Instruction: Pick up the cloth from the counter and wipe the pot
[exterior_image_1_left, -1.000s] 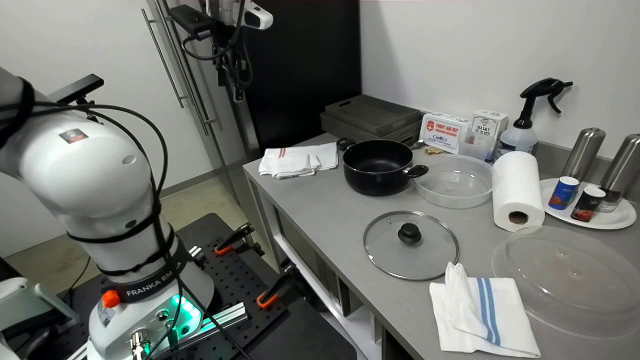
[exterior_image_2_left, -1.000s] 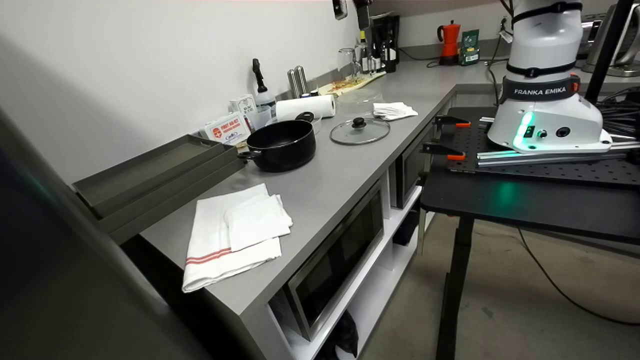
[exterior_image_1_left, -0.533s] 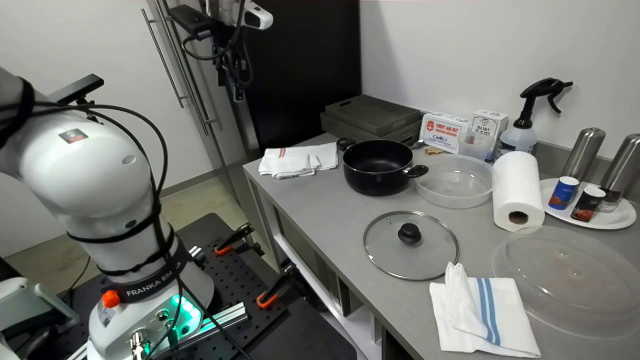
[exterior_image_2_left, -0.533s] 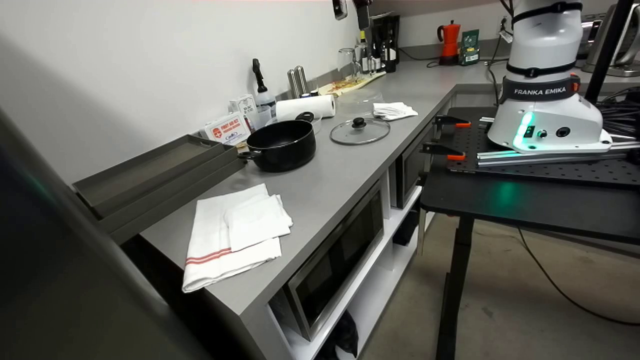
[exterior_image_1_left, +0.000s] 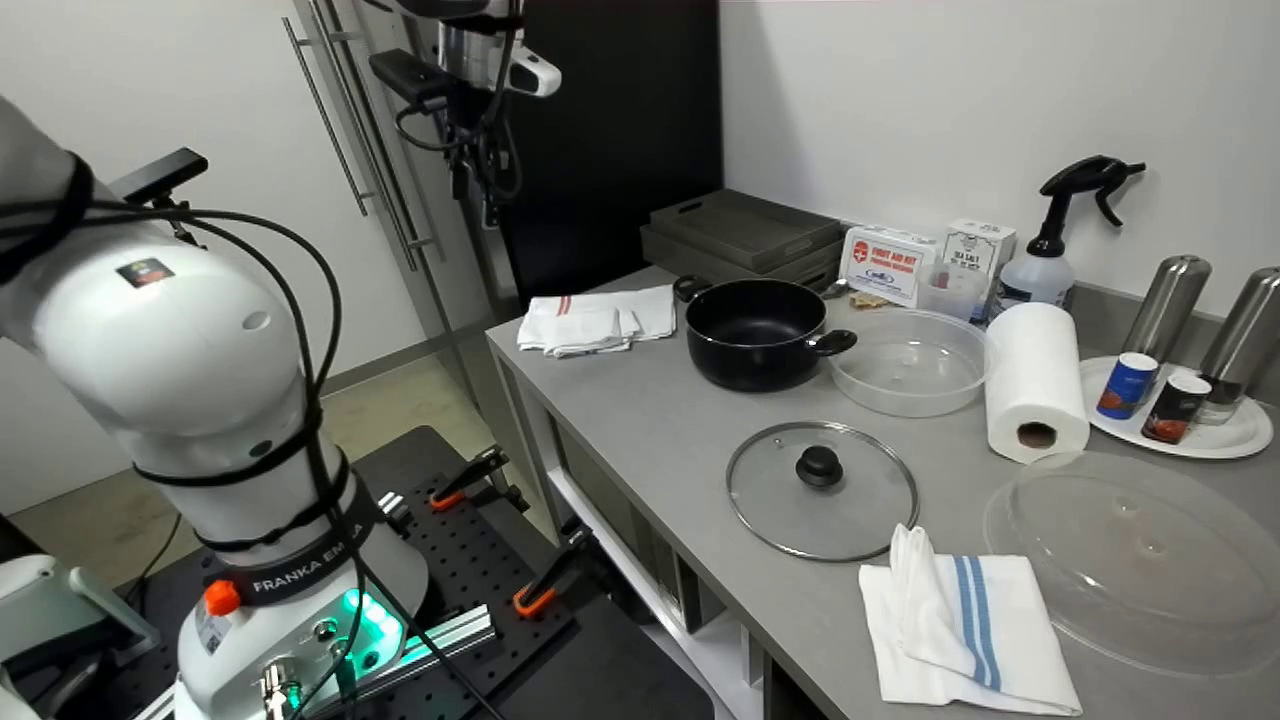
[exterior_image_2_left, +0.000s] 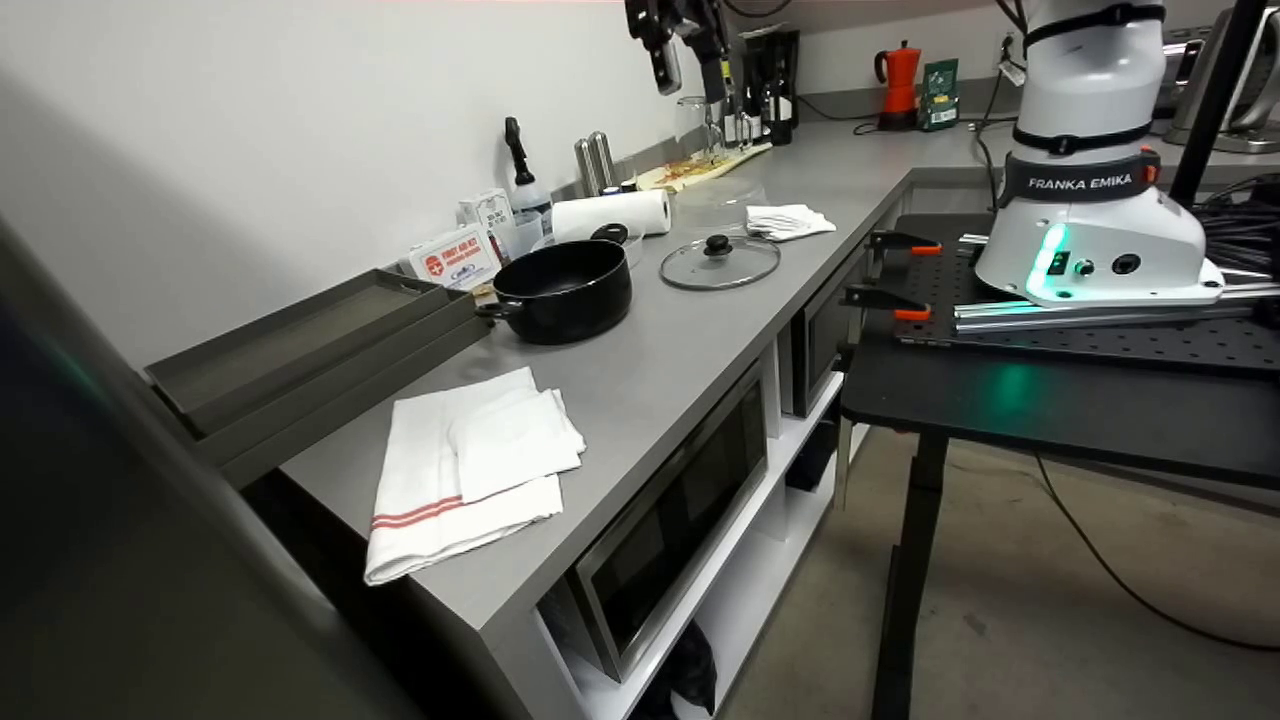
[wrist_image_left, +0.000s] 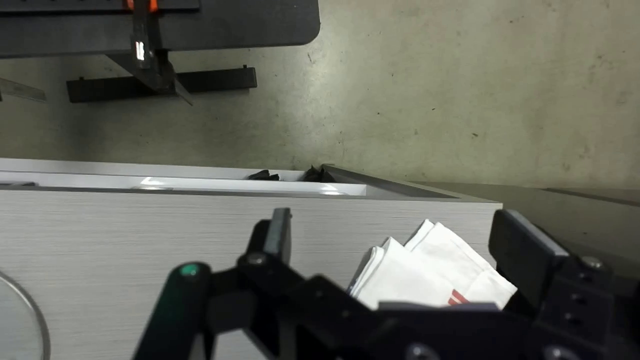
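The folded, red-striped white fabric cloth (exterior_image_1_left: 590, 325) was seen on the grey worktop (exterior_image_1_left: 640, 410), left of the round black pot (exterior_image_1_left: 742, 362); the black two-fingered hand (wrist_image_left: 399, 237) was held high, spread wide.

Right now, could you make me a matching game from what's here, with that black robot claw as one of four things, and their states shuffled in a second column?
Things
1. White cloth with red stripes
2. Black pot with two handles
3. White paper towel roll
4. Black two-fingered gripper

States
A. Lying on its side
B. Open, up in the air
C. Folded
D. Uncovered

Pairs: 1-C, 2-D, 3-A, 4-B
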